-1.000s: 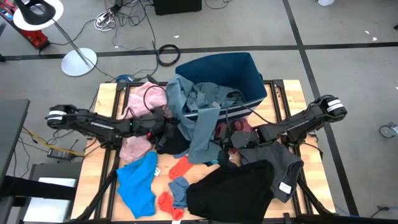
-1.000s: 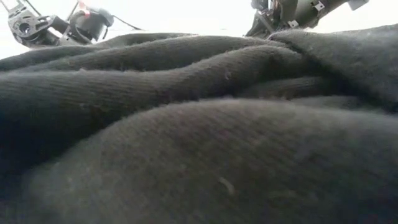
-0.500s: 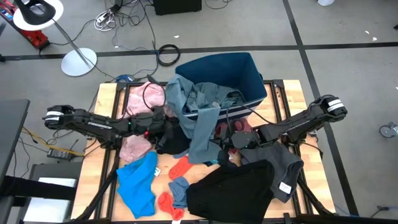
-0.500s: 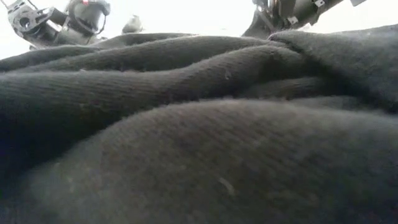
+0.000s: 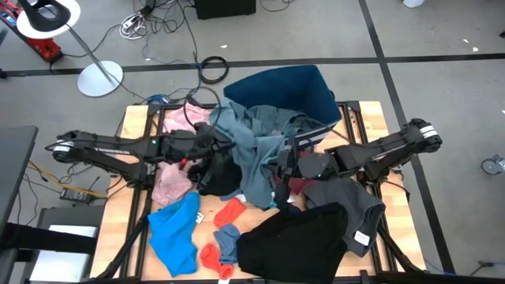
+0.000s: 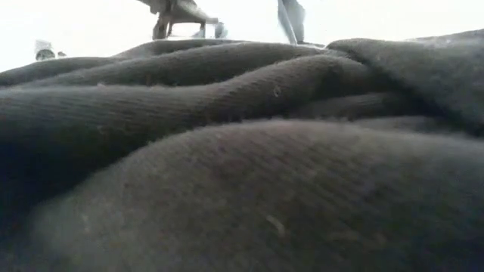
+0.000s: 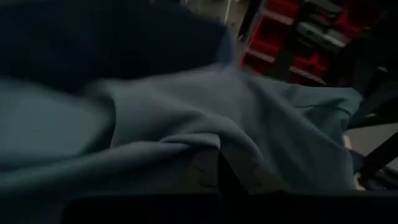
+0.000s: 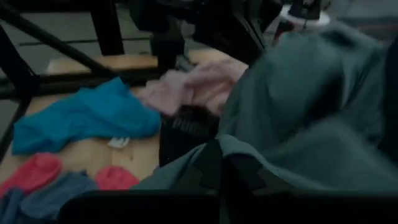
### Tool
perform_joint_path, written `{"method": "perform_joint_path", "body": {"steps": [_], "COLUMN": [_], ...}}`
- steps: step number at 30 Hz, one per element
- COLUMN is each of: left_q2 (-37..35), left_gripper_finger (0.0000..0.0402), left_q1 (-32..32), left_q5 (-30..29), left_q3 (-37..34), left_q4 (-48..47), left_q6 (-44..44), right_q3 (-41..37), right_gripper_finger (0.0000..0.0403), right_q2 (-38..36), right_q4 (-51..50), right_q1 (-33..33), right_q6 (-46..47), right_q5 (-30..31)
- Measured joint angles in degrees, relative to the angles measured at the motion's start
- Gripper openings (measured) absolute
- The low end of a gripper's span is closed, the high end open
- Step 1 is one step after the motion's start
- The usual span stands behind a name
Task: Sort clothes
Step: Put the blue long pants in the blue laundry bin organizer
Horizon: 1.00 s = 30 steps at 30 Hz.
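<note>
Both my left gripper (image 5: pixel 211 142) and right gripper (image 5: pixel 286 162) clench the long grey-blue soft garment (image 5: pixel 254 154), spreading it between them for sorting.

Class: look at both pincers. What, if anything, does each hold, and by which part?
Both pincers are shut on the grey-blue garment. The left pincer pinches its edge nearest the pink garment; the right pincer pinches a fold on its opposite side.

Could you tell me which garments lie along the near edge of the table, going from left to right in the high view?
Bright blue garment → red sock → grey-blue sock → black garment → dark grey garment.
</note>
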Motion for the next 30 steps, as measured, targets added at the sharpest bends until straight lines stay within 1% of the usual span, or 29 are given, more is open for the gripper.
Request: {"method": "perform_joint_path", "body": {"steps": [5,11,14,20,26,30], "left_q2": [0.1,2.7,5.1,14.0,25.2,32.4], "left_gripper_finger": [0.0,0.0,0.0,0.0,0.0,0.0], "left_q1": [-0.3,3.0,4.9,9.1,14.3,17.5], "left_q5": [-2.0,-2.8,-1.5,0.1,6.2,10.7], "left_q3": [10.9,22.2,28.4,42.4,60.2,72.9], "left_q4": [-8.4,-11.7,-12.1,-14.1,-17.6,-19.7], "left_q6": [4.9,10.1,12.1,16.5,17.1,17.1], "right_q3": [9.3,20.0,25.3,32.6,35.1,36.0], "right_gripper_finger": [0.0,0.0,0.0,0.0,0.0,0.0], "right_q2": [0.0,0.0,0.0,0.0,0.0,-0.2], "right_q4": [-6.0,-9.6,-10.9,-14.5,-20.3,-21.8], "right_q1": [-2.0,-6.5,-9.3,-15.3,-21.4,-24.9], "right_q6": [-4.4,-10.3,-12.6,-14.3,-13.9,-13.8], "right_q5": [0.2,0.2,0.2,0.1,0.1,-0.1]}}
